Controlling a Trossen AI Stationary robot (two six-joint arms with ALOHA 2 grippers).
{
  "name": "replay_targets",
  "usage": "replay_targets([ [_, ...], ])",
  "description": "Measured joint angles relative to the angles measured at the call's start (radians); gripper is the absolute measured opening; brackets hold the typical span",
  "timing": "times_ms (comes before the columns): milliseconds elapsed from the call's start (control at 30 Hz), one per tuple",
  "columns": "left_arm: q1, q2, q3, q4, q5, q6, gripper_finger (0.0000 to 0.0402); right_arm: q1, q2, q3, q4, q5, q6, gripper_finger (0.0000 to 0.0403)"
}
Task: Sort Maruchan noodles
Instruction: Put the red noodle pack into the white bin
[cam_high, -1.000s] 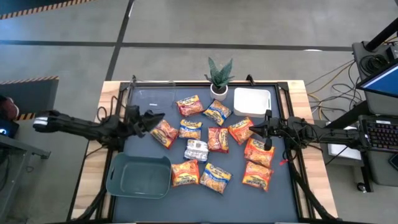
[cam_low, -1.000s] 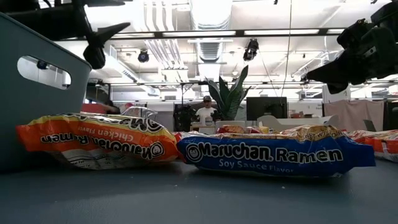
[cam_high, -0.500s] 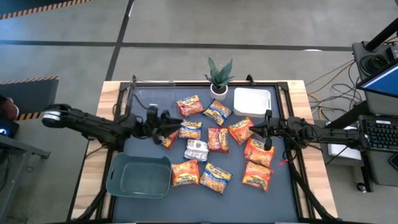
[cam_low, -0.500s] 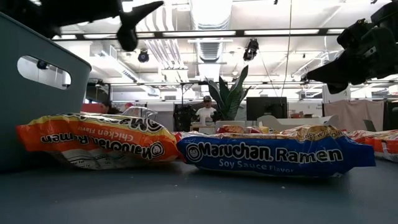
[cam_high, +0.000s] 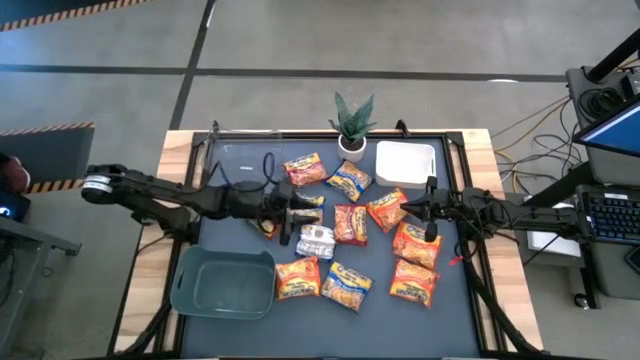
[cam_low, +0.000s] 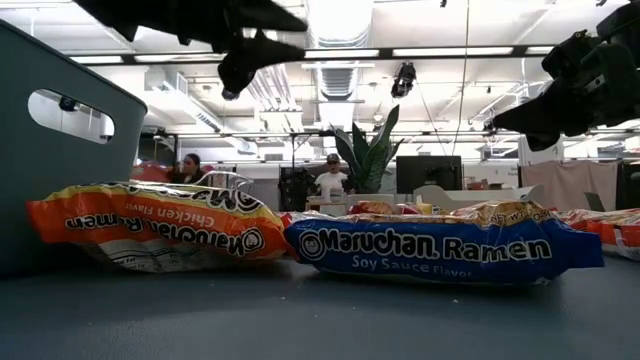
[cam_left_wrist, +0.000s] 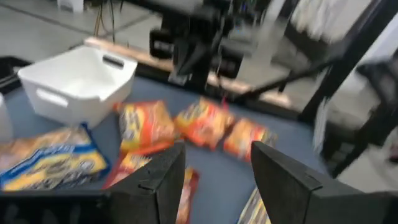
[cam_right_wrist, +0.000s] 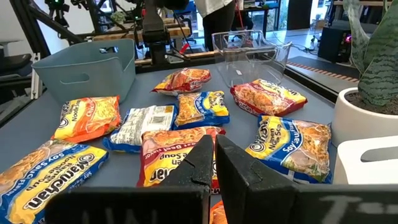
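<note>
Several Maruchan noodles packets lie flat on the dark mat: orange and red ones (cam_high: 305, 168), yellow-and-blue ones (cam_high: 349, 180), and a silvery-white one (cam_high: 317, 241). My left gripper (cam_high: 296, 216) hovers open above the packets left of the mat's middle and holds nothing. In the left wrist view its fingers (cam_left_wrist: 158, 183) frame orange packets (cam_left_wrist: 202, 121) farther off. In the low view it hangs high (cam_low: 250, 55) above the table. My right gripper (cam_high: 408, 207) waits shut at the right, above the table (cam_right_wrist: 213, 149).
A teal bin (cam_high: 223, 283) stands at the near left and a clear container (cam_high: 245, 158) at the far left. A white bin (cam_high: 406, 163) is at the far right, with a potted plant (cam_high: 352, 125) beside it at the far edge. People stand in the room behind.
My left gripper has travelled toward the table's right edge, from the mat's left side to above the packets near the middle. It has rolled about its own axis as it went. It stays open. No packet has moved.
</note>
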Motion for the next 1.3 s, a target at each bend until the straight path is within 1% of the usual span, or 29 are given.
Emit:
replay_targets([
  [33, 0.0, -0.001, 0.003, -0.031, 0.005, 0.017, 0.0166, 0.0, 0.0, 0.0, 0.006, -0.001, 0.082, 0.0009],
  [100, 0.0, -0.009, 0.002, -0.085, 0.048, 0.045, 0.0166, 0.002, 0.002, -0.003, 0.045, 0.008, 0.327, 0.0009],
  [167, 0.0, -0.021, -0.01, -0.086, 0.113, 0.059, 0.0166, 0.002, 0.002, -0.003, 0.129, 0.026, 0.415, 0.0009],
  [200, 0.0, -0.031, -0.017, -0.082, 0.145, 0.061, 0.0166, 0.007, 0.005, -0.003, 0.183, 0.01, 0.425, 0.0009],
  [267, 0.0, -0.054, -0.035, -0.059, 0.213, 0.063, 0.0166, 0.029, 0.022, -0.003, 0.325, -0.06, 0.425, 0.0009],
  [300, -0.001, -0.067, -0.045, -0.044, 0.24, 0.067, 0.0166, 0.046, 0.035, -0.003, 0.398, -0.073, 0.415, 0.0009],
  [367, -0.003, -0.093, -0.057, -0.021, 0.265, 0.085, 0.0166, 0.078, 0.069, -0.003, 0.536, -0.075, 0.387, 0.0009],
  [467, -0.004, -0.137, -0.061, -0.026, 0.267, 0.099, 0.0166, 0.127, 0.139, -0.002, 0.683, -0.052, 0.333, 0.0009],
  [600, -0.004, -0.192, -0.053, -0.093, 0.274, 0.092, 0.0166, 0.179, 0.267, 0.023, 0.756, 0.027, 0.304, 0.0009],
  [733, -0.007, -0.218, -0.045, -0.173, 0.348, 0.123, 0.0166, 0.199, 0.396, 0.1, 0.76, 0.074, 0.302, 0.0009],
  [800, -0.007, -0.223, -0.035, -0.192, 0.368, 0.154, 0.0166, 0.199, 0.452, 0.15, 0.753, 0.079, 0.302, 0.0009],
  [867, -0.006, -0.228, -0.023, -0.211, 0.368, 0.191, 0.0166, 0.194, 0.5, 0.199, 0.744, 0.079, 0.309, 0.0009],
  [933, -0.005, -0.231, -0.009, -0.261, 0.355, 0.222, 0.0166, 0.183, 0.535, 0.256, 0.694, 0.079, 0.34, 0.0009],
  [1100, -0.003, -0.249, 0.049, -0.418, 0.17, 0.236, 0.0166, 0.143, 0.585, 0.425, 0.352, 0.083, 0.499, 0.0009],
  [1167, -0.003, -0.262, 0.056, -0.453, 0.134, 0.259, 0.0166, 0.128, 0.609, 0.488, 0.172, 0.09, 0.551, 0.0009],
  [1233, -0.004, -0.278, 0.056, -0.47, 0.124, 0.279, 0.0166, 0.119, 0.635, 0.549, 0.024, 0.115, 0.587, 0.0009],
  [1300, -0.004, -0.302, 0.052, -0.464, 0.104, 0.3, 0.0166, 0.11, 0.655, 0.607, -0.093, 0.135, 0.603, 0.0009],
])
